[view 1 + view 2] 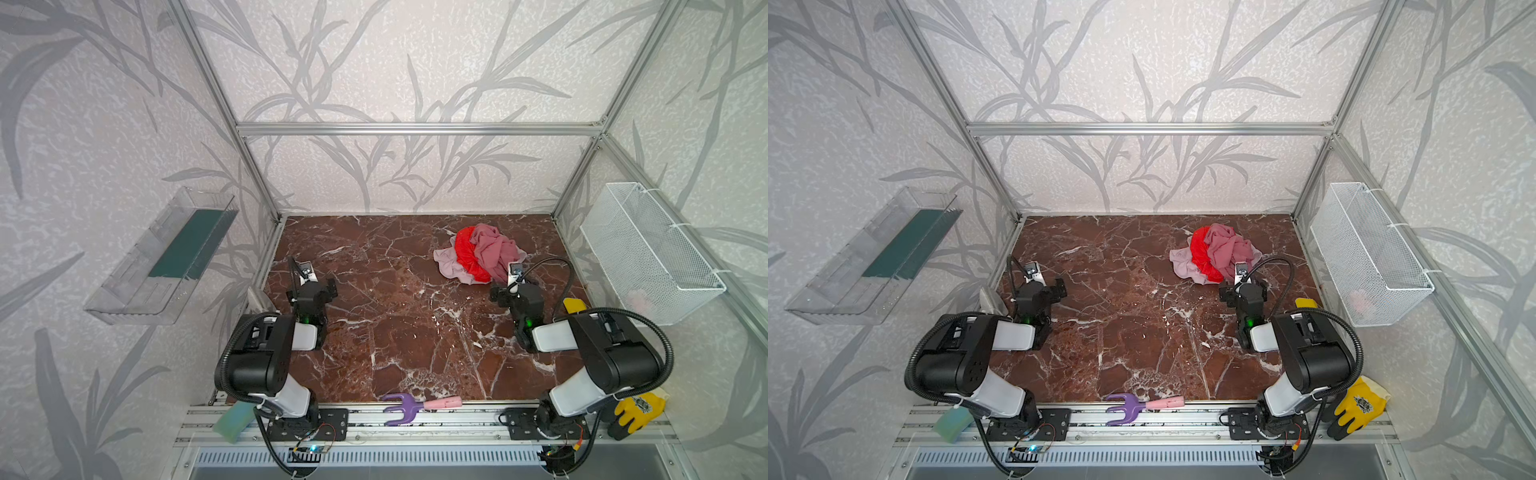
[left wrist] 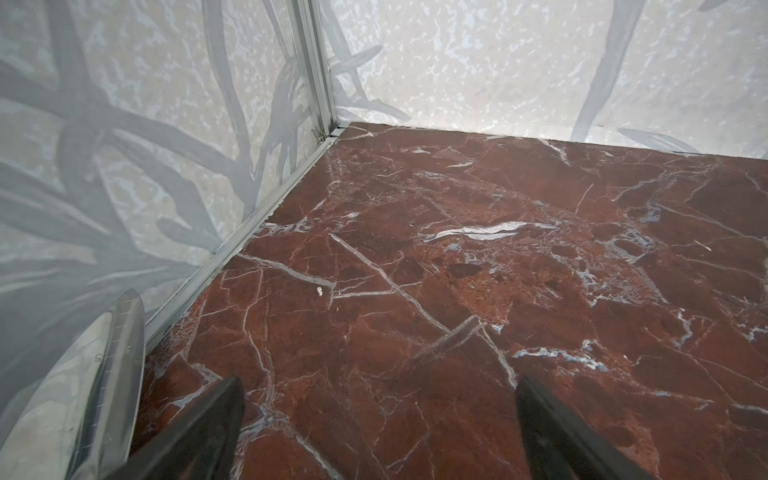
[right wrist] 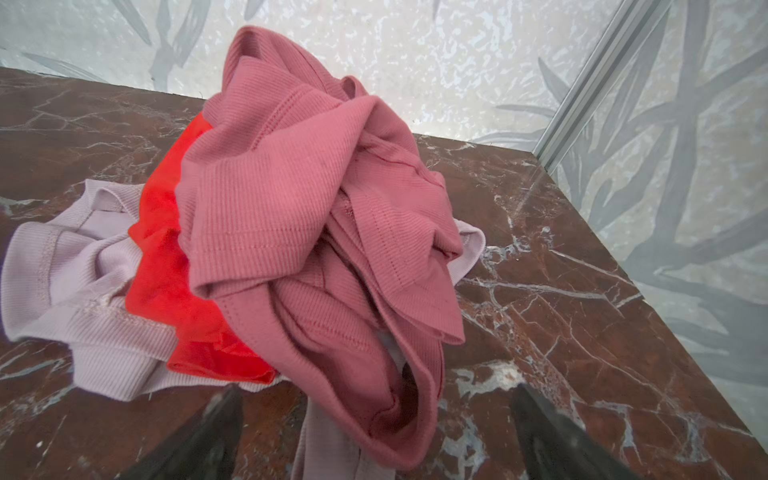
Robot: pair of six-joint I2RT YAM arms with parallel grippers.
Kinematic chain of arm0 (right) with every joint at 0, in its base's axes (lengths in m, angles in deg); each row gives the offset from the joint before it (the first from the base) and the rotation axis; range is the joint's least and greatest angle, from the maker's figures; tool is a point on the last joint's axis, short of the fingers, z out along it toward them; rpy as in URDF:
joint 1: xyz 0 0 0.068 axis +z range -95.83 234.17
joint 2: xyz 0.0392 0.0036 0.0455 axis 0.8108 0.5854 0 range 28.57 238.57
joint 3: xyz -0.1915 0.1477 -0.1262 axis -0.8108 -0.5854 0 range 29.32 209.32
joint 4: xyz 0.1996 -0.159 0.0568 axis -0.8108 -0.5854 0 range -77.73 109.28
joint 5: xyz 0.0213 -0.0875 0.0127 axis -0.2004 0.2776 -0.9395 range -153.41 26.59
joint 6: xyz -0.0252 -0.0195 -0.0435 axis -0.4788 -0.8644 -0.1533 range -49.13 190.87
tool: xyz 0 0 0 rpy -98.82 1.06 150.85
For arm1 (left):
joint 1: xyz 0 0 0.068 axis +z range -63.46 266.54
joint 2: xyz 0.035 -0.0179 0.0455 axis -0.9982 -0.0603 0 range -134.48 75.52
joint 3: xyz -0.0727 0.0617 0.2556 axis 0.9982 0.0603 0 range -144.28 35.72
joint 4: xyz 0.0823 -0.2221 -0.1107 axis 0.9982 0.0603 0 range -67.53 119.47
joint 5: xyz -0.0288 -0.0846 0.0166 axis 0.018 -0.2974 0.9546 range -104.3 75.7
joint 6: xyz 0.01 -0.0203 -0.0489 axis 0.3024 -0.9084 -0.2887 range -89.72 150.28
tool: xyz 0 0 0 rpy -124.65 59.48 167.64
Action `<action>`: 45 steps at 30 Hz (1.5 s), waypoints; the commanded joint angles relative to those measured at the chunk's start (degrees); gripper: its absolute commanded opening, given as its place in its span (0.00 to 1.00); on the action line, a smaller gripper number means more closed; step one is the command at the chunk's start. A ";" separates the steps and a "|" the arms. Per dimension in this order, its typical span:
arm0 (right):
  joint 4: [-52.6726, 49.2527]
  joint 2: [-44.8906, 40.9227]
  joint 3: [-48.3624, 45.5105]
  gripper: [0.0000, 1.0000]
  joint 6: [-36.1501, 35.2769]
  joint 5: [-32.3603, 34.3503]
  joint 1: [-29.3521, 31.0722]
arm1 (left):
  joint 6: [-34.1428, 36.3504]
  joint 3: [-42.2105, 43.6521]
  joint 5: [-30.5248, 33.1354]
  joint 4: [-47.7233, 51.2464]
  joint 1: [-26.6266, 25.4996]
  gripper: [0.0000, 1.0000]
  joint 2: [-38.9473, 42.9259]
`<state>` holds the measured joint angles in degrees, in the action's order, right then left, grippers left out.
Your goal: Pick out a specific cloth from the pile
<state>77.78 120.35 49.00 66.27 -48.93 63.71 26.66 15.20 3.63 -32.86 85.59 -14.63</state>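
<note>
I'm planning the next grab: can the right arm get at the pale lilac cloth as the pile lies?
Probably yes. The right gripper is open just short of the pile, and the pale lilac cloth sticks out bare from under the red cloth and the rose cloth.

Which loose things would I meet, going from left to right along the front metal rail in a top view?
green sponge → purple garden fork → yellow glove
</note>
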 commanded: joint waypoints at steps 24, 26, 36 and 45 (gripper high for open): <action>2.12 0.04 0.27 0.99 -0.48 0.11 0.22 | 0.45 -0.39 0.79 -1.22 -0.16 0.99 -0.20; 2.05 0.04 0.27 0.99 -0.41 0.10 0.22 | 0.45 -0.43 0.79 -1.23 -0.15 0.99 -0.20; 0.63 -0.25 0.81 0.99 0.25 -1.88 -0.68 | 0.46 -0.50 0.70 -1.01 -0.12 0.99 -0.20; -25.51 -14.17 8.63 0.90 -1.77 6.06 4.74 | 3.47 1.60 2.46 -2.08 -1.91 0.72 4.54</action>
<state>66.02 113.27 51.27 65.31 -47.64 65.66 27.36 15.38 5.03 -31.20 84.76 -12.01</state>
